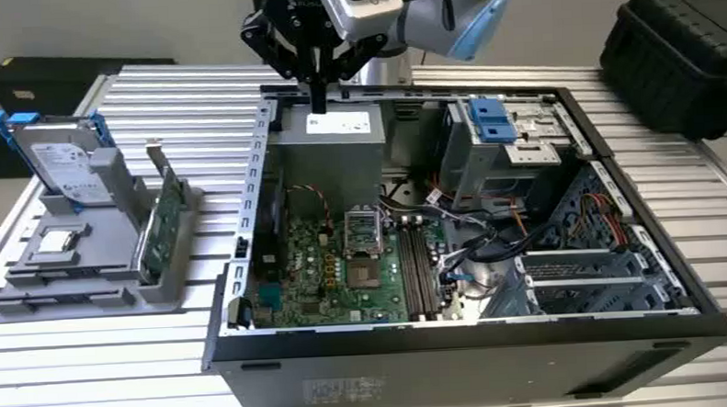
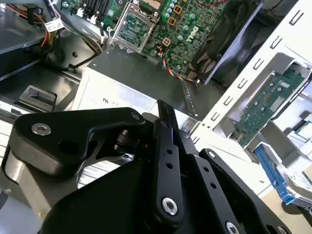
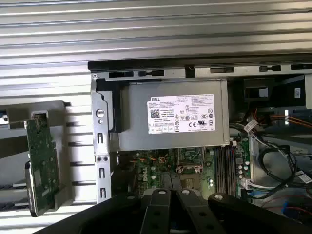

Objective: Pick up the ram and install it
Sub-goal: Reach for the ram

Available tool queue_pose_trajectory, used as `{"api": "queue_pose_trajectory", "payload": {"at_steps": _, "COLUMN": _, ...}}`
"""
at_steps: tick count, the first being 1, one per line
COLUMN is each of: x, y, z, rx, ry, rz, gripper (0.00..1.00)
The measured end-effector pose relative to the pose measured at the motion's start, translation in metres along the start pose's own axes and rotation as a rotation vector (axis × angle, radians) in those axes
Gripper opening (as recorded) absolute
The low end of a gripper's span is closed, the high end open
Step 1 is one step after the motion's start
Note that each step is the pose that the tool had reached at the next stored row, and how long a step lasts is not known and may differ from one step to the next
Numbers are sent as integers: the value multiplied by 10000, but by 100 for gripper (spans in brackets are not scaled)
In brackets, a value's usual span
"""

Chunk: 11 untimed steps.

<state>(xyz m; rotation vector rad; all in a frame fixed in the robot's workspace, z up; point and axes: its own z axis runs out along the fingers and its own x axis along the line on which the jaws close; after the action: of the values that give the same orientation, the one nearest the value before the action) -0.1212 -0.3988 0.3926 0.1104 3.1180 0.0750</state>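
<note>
Exterior view shows the hand [image 1: 320,104] closed, fingertips together, at upper centre of the frame, above the grey power supply [image 1: 324,150] of the open computer case [image 1: 468,337]. Where the ram lies, I cannot tell.

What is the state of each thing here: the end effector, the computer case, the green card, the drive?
end effector: shut, nothing seen in it, hovers above the power supply.
computer case: lying on its side, open on top.
green card: upright in the grey holder, outside the case.
drive: upright in the same holder.
</note>
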Motion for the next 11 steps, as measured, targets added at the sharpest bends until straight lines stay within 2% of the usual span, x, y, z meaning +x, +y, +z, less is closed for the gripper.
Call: {"api": "queue_pose_trajectory", "payload": {"at_steps": 11, "x": 18, "y": -2, "z": 0, "rx": -1, "ry": -1, "rz": 0, "gripper": 0}}
